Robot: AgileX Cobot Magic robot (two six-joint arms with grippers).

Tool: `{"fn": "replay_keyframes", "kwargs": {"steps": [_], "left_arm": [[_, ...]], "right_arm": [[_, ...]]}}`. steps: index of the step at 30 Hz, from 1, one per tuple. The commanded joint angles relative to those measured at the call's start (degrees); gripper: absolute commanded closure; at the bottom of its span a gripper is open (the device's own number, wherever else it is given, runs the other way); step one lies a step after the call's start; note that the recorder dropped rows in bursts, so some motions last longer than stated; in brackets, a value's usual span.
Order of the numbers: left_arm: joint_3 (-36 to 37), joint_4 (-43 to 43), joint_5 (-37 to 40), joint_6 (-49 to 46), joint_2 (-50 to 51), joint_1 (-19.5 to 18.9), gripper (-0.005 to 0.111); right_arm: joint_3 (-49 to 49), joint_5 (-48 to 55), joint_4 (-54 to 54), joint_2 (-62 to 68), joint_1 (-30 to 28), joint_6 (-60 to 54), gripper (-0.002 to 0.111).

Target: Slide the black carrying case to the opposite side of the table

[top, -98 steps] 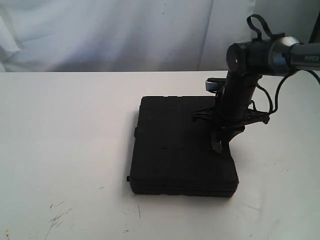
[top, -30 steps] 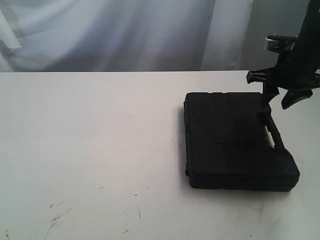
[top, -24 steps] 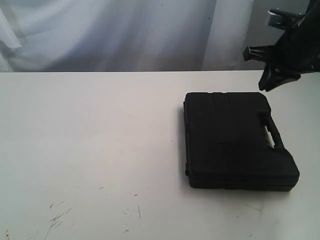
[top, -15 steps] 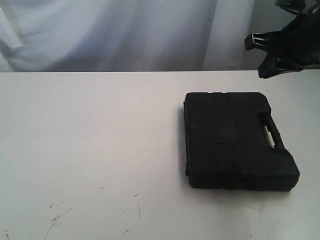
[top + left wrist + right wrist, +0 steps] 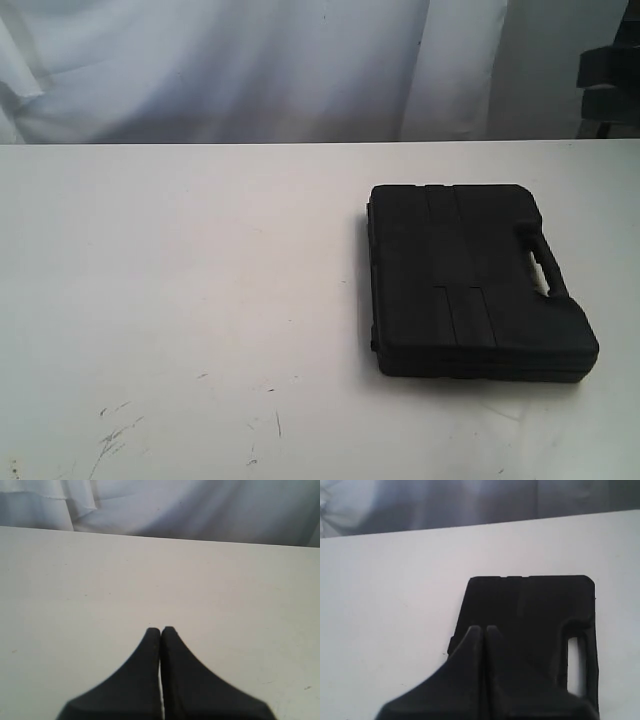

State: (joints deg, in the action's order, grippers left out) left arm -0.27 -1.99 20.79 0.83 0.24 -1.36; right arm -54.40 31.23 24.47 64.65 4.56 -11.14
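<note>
Where the black carrying case sits: flat on the bench, lid side up, over on the right hand's half, with nothing touching it.
Handle: on the case's edge that faces the right hand's side of the bench, and you can see pale bench through the grip slot.
Right hand: both fingers pressed together, holding nothing. Its wrist cam looks over the tips at the case, which lies ahead of and below them, clearly apart from the hand.
Left hand: fingers closed tip to tip too, gripping nothing. Ahead of it is just plain white bench running out to the far edge.
Dark shape: at the very edge of the exterior view, up and back from the case on the right hand's side. Probably part of that arm, but it's cropped and blurry so I can't say for sure.
Scuff marks: dark scratches on the near part of the bench on the left hand's side, well away from the case.
White cloth: hangs behind the bench's far edge, out past both hands.
</note>
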Motion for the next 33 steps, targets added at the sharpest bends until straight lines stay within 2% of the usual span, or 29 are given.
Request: {"fn": "replay_keyframes", "kwargs": {"steps": [1,16,23,27,33], "left_arm": [[0.27,0.03,-0.41,0.3,-0.24,0.32,0.107],[0.27,0.03,-0.41,0.3,-0.24,0.32,0.107],[0.27,0.03,-0.41,0.3,-0.24,0.32,0.107],[0.27,0.03,-0.41,0.3,-0.24,0.32,0.107],[0.27,0.03,-0.41,0.3,-0.24,0.32,0.107]], "right_arm": [[0.52,0.75,0.53,-5.76,0.06,0.85,0.108],[0.52,-0.93,-0.99,-13.82,0.06,-1.8,0.108],[1.19,3.18,-1.75,-17.0,-0.83,-1.8,0.108],[6.21,0.71,-1.75,-22.46,-2.72,-1.93,0.108],[19.67,-6.1,-1.75,-33.87,-5.73,-1.93,0.108]]}}
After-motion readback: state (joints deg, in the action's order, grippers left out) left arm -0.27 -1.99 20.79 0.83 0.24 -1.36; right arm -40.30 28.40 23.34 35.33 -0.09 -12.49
